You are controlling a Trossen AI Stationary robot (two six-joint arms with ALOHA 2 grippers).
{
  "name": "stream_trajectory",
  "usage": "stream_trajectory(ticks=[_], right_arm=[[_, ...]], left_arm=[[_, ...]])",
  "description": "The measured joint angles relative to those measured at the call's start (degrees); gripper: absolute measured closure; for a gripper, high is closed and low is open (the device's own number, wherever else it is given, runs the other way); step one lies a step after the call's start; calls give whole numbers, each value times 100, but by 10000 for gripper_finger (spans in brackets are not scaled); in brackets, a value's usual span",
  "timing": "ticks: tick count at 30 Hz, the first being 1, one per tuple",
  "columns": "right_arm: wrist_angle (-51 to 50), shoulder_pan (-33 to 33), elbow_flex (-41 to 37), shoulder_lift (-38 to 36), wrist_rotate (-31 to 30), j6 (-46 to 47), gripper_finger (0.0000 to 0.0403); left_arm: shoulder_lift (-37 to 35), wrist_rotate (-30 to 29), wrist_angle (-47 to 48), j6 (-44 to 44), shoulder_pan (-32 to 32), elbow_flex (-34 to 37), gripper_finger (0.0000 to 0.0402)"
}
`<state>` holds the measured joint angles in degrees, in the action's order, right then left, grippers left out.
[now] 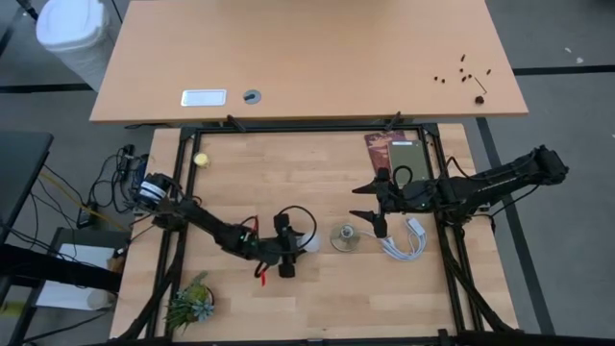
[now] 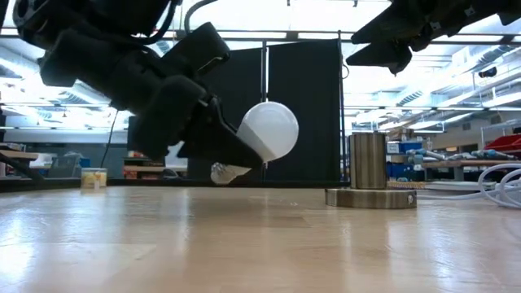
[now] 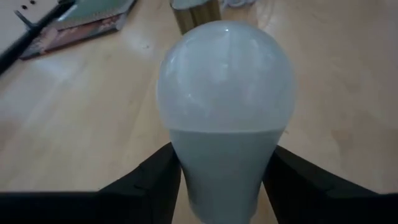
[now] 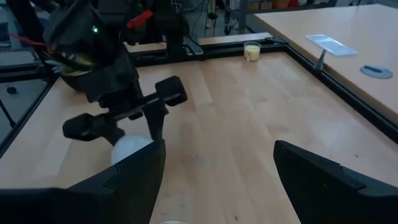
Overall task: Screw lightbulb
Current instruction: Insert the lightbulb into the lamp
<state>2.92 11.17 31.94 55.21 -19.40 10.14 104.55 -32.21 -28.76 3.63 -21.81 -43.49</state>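
The lightbulb (image 3: 225, 93), a white frosted dome on a paler neck, sits between the fingers of my left gripper (image 3: 224, 186), which is shut on it near the table's middle (image 1: 300, 246). The low view shows the lightbulb (image 2: 270, 130) off the wood, left of the metal socket (image 2: 370, 163). In the high view the socket (image 1: 346, 237) stands just right of the bulb. My right gripper (image 1: 377, 207) hangs open above the table beyond the socket, nothing between its fingers (image 4: 124, 180). My left gripper pinches the bulb's pale neck (image 3: 193, 180) between its two fingers, one finger (image 3: 152, 183) on each side, below the dome. It comes from the table's left, slanting a little downward. The bulb is lifted clear and tilted, dome toward the socket and higher than its screw end (image 2: 221, 172).
A coiled white cable (image 1: 404, 245) lies right of the socket. A phone on a dark book (image 1: 396, 154) sits at the far right, a small yellow jar (image 1: 202, 160) at the far left, a small plant (image 1: 192, 303) at the near left corner. Bare wood lies between.
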Motion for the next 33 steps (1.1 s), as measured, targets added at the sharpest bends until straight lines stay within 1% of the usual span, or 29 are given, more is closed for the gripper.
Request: stream_trajectory(ticks=[5, 10, 13, 18, 22, 26, 30, 33], right_arm=[[-126, 1, 13, -1, 1, 218, 94], [-1181, 12, 309, 1, 49, 595, 94], [-1287, 74, 326, -1, 305, 624, 94], [-1308, 80, 330, -1, 296, 627, 94], [-1305, 69, 332, 0, 280, 685, 94], [-1371, 67, 332, 0, 114, 965, 94], [-1386, 69, 332, 19, -32, 1135, 94], [-1384, 71, 339, 239, -63, 1238, 94]], left_arm=[[-1, -113, -11, -348, 18, -268, 191], [0, -316, 0, -664, 18, -527, 191], [-2, -569, -20, -818, 37, -717, 191], [-2, -602, -224, -1023, 303, -1001, 191], [-2, -306, -602, -1109, 601, -1128, 191], [-2, 304, -1117, -1093, 859, -1165, 191], [-2, 683, -1404, -1085, 1003, -1167, 191], [-2, 1056, -1696, -1028, 1071, -1167, 191]])
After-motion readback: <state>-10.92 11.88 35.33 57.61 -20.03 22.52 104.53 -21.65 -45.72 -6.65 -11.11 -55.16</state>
